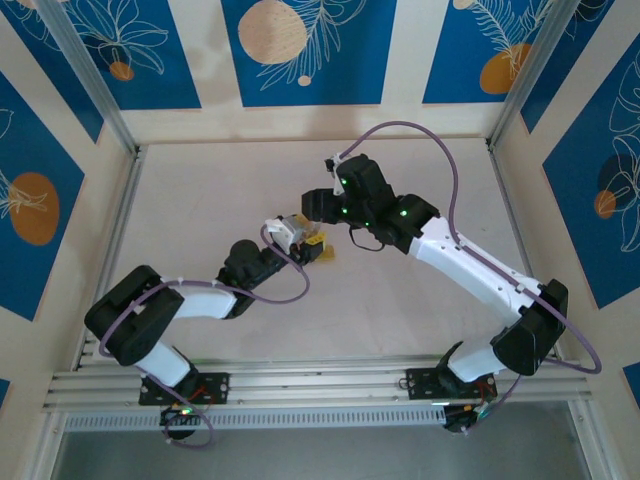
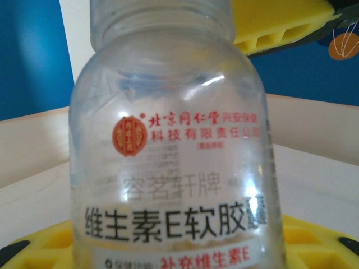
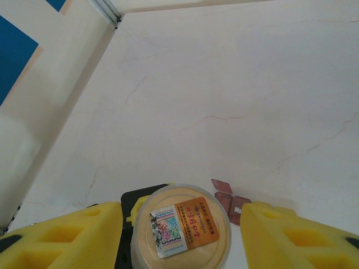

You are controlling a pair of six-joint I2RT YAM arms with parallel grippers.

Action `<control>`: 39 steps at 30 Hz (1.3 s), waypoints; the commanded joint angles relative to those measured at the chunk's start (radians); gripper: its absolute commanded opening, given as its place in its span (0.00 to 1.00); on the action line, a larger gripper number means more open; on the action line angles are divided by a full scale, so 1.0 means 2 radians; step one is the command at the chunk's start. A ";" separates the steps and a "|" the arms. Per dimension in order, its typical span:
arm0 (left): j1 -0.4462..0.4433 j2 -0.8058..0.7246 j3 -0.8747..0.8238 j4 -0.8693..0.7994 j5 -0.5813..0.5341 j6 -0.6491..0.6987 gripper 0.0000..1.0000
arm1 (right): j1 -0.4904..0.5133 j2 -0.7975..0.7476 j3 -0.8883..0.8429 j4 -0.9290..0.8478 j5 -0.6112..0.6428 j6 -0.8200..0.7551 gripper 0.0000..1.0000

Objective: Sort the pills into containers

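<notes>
Left wrist | left claw (image 2: 202, 134) clamps clear bottle (image 2: 168, 112) | right claw (image 3: 179, 224) apart | red container (image 3: 227, 197): contents unclear

a pale cream tabletop (image 1: 200, 220) with faint hairline veins lies in the middle, evenly lit, with soft shadows. cream walls close it in on three sides, each hung with blue panels. the back panel (image 1: 305, 50) bears white leaf line-drawings and a wood-toned disc. the left panel (image 1: 35, 200) and right panel (image 1: 600, 190) bear orange discs. slanted aluminium posts (image 1: 85, 75) stand at the back corners. aluminium rails (image 1: 320, 385) run along the near edge, with a grey floor strip (image 1: 320, 455) below them.
</notes>
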 commanded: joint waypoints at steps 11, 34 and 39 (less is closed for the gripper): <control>0.002 -0.021 0.019 -0.001 0.008 0.014 0.00 | -0.006 0.004 -0.009 0.017 -0.024 0.008 0.38; 0.048 -0.041 0.001 0.090 0.365 -0.019 0.00 | -0.026 -0.113 -0.091 -0.044 -0.370 -0.497 0.00; 0.050 -0.040 0.008 0.085 0.405 -0.030 0.00 | -0.038 -0.102 -0.063 -0.099 -0.384 -0.580 0.02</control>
